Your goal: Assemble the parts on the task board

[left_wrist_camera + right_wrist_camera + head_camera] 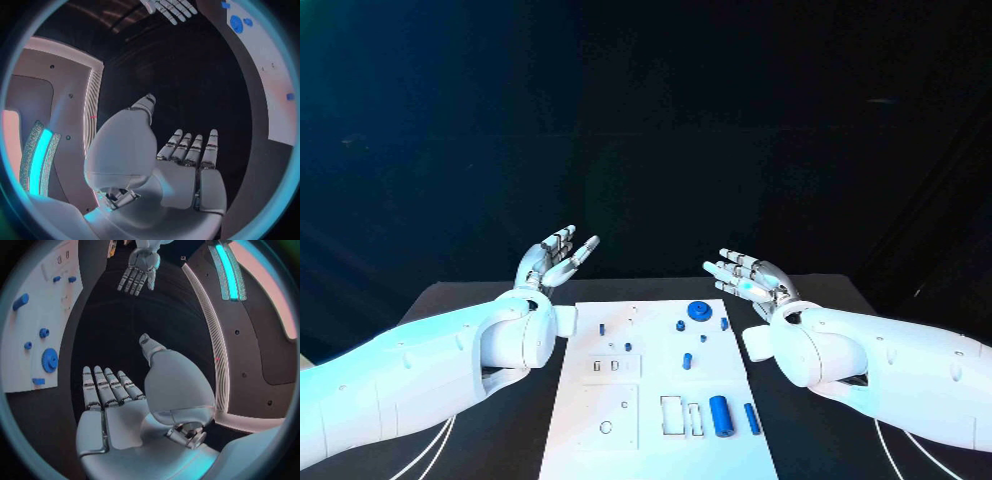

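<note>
The white task board [661,440] lies in the middle of the black table. Several blue parts sit on it: a round gear [700,310] at the far end, small pegs [681,325] near it, a thick cylinder [720,415] and a thinner pin [751,418] at the near right. My left hand [557,258] is raised above the table's far left, beyond the board's corner, fingers spread and holding nothing. My right hand [747,273] is raised off the board's far right corner, palm facing inward, fingers apart, empty. The right wrist view shows the gear [49,360] and small pegs.
The black table [473,300] extends on both sides of the board. White rectangular slots [672,410] and a small round hole [606,427] mark the board's near part. Dark background lies beyond the table's far edge.
</note>
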`<move>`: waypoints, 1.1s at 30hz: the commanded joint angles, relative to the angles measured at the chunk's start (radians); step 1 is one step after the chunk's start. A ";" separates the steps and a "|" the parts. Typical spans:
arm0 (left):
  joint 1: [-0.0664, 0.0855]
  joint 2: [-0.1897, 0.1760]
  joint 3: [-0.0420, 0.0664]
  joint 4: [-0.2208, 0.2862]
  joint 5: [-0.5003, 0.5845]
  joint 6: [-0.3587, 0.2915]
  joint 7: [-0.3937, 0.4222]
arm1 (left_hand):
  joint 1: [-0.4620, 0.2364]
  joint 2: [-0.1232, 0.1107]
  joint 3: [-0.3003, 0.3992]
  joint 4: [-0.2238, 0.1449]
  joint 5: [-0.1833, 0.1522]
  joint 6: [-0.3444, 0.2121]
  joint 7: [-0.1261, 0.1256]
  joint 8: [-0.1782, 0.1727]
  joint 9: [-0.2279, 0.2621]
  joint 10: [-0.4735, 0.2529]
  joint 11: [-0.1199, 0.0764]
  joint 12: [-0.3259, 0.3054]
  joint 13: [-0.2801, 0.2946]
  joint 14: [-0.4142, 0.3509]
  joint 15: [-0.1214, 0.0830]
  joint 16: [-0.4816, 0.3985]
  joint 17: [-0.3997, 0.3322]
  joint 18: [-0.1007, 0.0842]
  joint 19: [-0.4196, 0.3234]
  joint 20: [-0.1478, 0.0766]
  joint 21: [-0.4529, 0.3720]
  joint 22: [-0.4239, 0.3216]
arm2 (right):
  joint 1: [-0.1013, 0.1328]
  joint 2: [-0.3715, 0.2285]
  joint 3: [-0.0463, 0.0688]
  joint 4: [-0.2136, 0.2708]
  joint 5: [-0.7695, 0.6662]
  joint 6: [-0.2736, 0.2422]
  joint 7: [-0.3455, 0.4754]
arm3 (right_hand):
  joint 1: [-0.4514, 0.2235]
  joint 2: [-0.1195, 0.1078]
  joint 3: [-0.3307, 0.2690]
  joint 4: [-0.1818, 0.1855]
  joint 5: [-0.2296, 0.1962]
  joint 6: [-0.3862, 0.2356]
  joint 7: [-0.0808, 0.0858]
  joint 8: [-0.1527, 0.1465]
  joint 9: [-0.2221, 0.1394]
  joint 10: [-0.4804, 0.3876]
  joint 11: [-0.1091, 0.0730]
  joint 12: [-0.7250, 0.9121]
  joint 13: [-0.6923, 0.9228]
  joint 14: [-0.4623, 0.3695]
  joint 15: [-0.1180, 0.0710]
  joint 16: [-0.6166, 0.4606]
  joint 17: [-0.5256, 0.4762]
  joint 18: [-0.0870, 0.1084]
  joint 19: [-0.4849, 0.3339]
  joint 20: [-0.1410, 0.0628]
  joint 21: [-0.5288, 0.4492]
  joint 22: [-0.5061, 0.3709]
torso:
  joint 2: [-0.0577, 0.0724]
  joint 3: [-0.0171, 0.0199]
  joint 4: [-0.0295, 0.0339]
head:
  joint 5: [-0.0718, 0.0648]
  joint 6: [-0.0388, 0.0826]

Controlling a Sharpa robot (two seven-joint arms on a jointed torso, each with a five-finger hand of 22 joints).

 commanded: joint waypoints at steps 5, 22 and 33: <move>0.002 0.002 0.000 0.001 -0.012 0.056 0.020 | 0.057 0.007 0.009 0.016 0.006 0.037 0.055 0.012 0.006 0.045 0.019 0.012 0.006 0.043 0.015 0.013 0.008 0.024 0.020 0.009 0.015 0.005 | 0.015 -0.003 -0.014 -0.011 -0.069 0.176 -0.094 | 0.146 -0.007 0.039 -0.081 0.005 0.277 0.096 0.063 0.039 0.358 -0.004 0.033 0.022 0.368 -0.016 0.061 0.041 0.052 0.316 0.006 0.094 0.036 | 0.000 -0.0001 0.0000 | 0.000 0.000; 0.024 -0.144 0.006 0.190 -0.096 0.141 0.004 | 0.118 0.002 0.095 -0.001 -0.001 0.496 0.094 0.164 0.094 0.705 0.043 0.089 0.042 0.754 -0.045 0.265 0.206 0.137 0.545 -0.031 0.316 0.133 | 0.114 0.009 -0.012 -0.087 -0.975 0.117 -0.169 | 0.165 -0.083 0.137 -0.128 0.005 0.628 0.044 0.138 0.082 0.764 -0.114 0.038 0.035 0.856 -0.160 0.218 0.167 0.084 0.755 -0.111 0.297 0.099 | 0.080 0.0335 0.0376 | -0.025 -0.015; 0.026 -0.202 0.018 0.296 -0.125 0.192 -0.048 | 0.119 -0.045 0.161 -0.009 -0.003 0.531 0.074 0.184 0.118 0.797 0.014 0.059 0.047 0.816 -0.090 0.506 0.402 0.133 0.584 -0.086 0.568 0.285 | 0.141 0.033 -0.010 -0.088 -1.349 0.207 -0.352 | 0.129 -0.158 0.209 -0.108 0.005 0.676 0.008 0.131 0.126 0.840 -0.155 0.029 0.045 1.064 -0.222 0.598 0.536 0.069 0.906 -0.193 0.647 0.372 | 0.119 0.0466 0.0601 | -0.053 -0.015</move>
